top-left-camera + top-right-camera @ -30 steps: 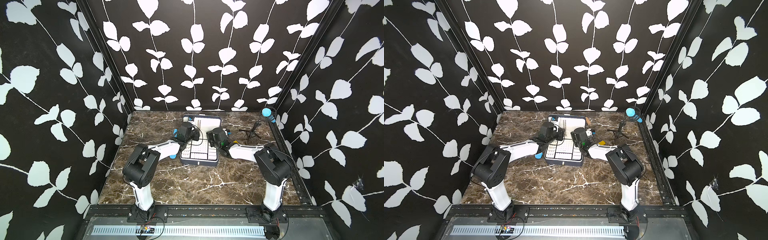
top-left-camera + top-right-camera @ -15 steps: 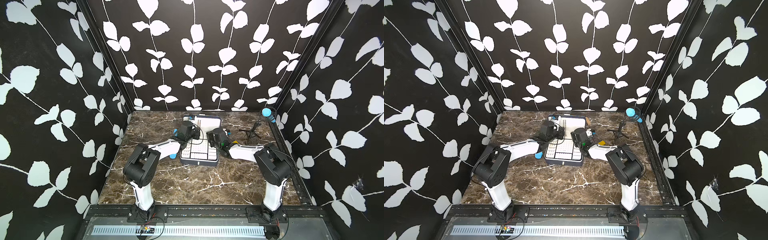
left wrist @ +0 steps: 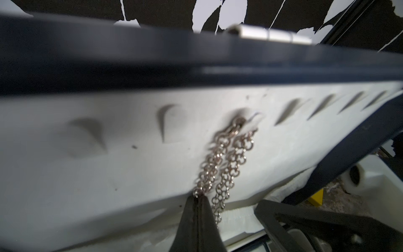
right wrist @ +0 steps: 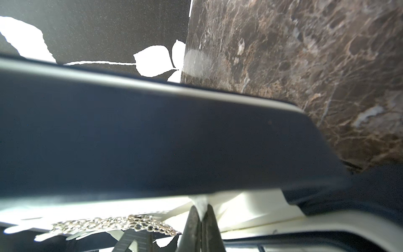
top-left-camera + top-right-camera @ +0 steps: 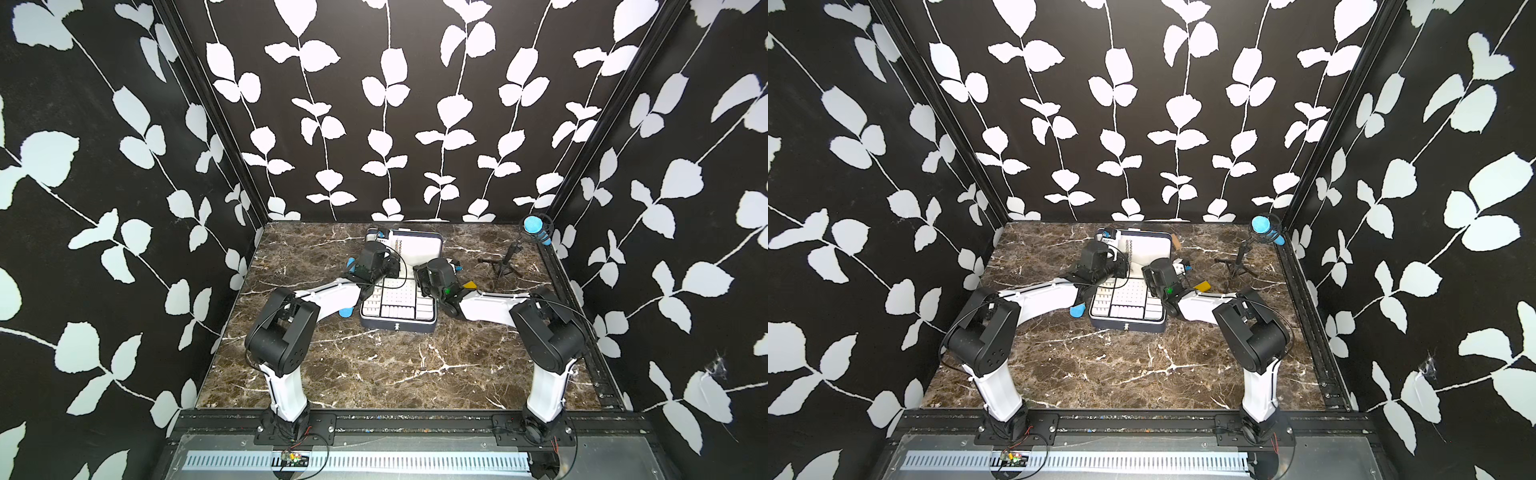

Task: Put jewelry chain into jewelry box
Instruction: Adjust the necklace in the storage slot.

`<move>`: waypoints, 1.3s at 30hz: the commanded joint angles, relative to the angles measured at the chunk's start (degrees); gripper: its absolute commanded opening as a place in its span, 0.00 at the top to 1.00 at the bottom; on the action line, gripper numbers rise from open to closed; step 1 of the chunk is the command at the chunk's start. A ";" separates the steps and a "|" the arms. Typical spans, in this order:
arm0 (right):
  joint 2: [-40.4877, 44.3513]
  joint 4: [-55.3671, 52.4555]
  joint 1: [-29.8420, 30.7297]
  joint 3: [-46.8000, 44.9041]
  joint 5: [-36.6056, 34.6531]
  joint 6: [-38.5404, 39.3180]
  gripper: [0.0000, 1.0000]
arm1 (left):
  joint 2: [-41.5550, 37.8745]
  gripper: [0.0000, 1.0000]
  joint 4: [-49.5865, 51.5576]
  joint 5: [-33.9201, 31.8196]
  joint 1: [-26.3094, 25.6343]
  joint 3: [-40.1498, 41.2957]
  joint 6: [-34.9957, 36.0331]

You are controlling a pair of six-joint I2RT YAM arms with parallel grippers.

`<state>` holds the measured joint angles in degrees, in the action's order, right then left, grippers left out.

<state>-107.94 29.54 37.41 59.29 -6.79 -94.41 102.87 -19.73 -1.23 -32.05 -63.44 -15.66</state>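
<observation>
On jewelry box (image 3: pixel 130 54) lid (white-lined), jewelry chain (image 3: pixel 214 158)

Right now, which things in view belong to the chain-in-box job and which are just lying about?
Job: open jewelry box; jewelry chain hanging inside its lid; left gripper pinching the chain.
Lying about: yellow block; blue microphone on tripod.

The jewelry box (image 5: pixel 374 324) is dark navy with white lining; the jewelry chain (image 3: pixel 214 156) is silvery. The surface (image 5: pixel 374 374) is brown marble veined white, and the walls (image 5: pixel 395 104) are black with white leaf vines. A small block (image 5: pixel 470 285) is yellow.
</observation>
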 commanded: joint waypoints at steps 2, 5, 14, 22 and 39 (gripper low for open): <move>1.38 -2.17 0.71 -0.59 2.34 1.60 1.00 | -3.75 1.00 -1.34 -1.20 0.50 -2.13 -0.49; 1.63 -2.75 0.74 -0.71 2.39 1.94 1.00 | -4.02 1.00 -1.25 -1.44 0.71 -2.66 -0.43; 1.76 -2.82 0.73 -0.57 2.57 2.12 1.00 | -4.83 1.00 -1.06 -1.38 0.92 -4.25 -0.35; 1.70 -2.66 0.69 -0.62 2.64 2.21 1.00 | -5.51 1.00 -0.58 -1.40 0.98 -5.20 0.54; 1.43 -2.28 0.74 -0.58 2.70 1.95 1.00 | -5.89 1.00 -0.60 -1.40 1.19 -7.20 2.47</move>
<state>-107.48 28.47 37.41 59.29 -6.17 -92.99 100.36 -19.49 -2.20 -31.33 -68.14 -14.35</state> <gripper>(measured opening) 0.045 0.049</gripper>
